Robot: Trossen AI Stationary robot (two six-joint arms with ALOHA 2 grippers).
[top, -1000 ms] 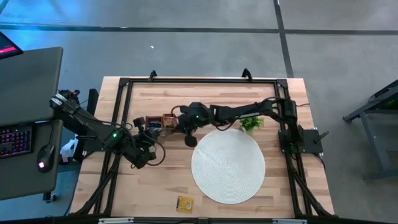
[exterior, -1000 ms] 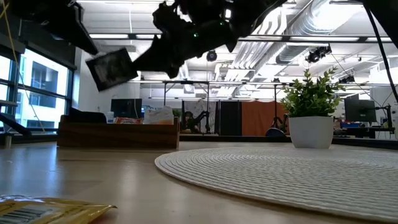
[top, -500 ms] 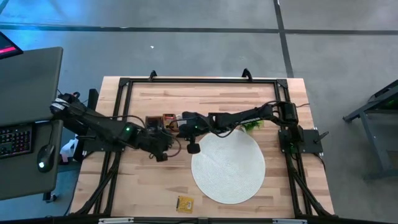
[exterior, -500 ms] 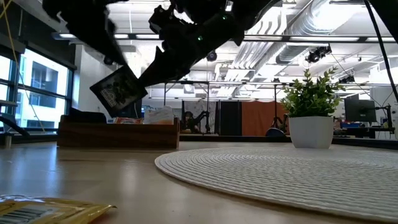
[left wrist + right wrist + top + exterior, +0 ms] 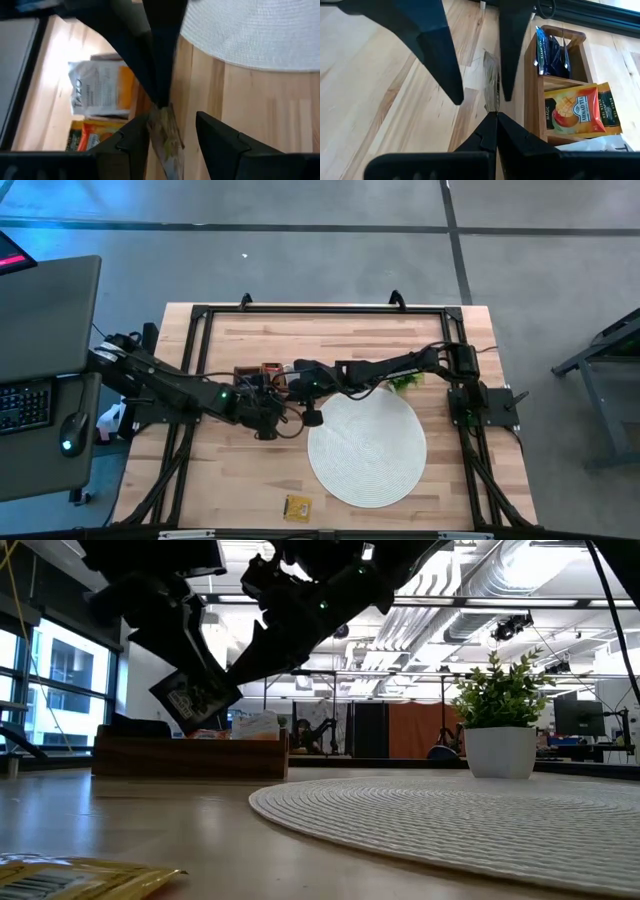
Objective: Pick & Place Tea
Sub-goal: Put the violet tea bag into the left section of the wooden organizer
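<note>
Black tea packet [image 5: 195, 698] hanging above counter [image 5: 250, 480] beside wooden tray [image 5: 190, 755], pinched by right pincer [image 5: 492, 116], left pincer [image 5: 172, 131] partly open around it, yellow packet [image 5: 297, 506] lying near round mat [image 5: 366, 448].

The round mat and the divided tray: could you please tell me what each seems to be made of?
The round mat looks like woven white fibre or cord, matte, with concentric ribbing clear in the low view. The divided tray looks like brown wood with a smooth finish and rounded edges.
</note>
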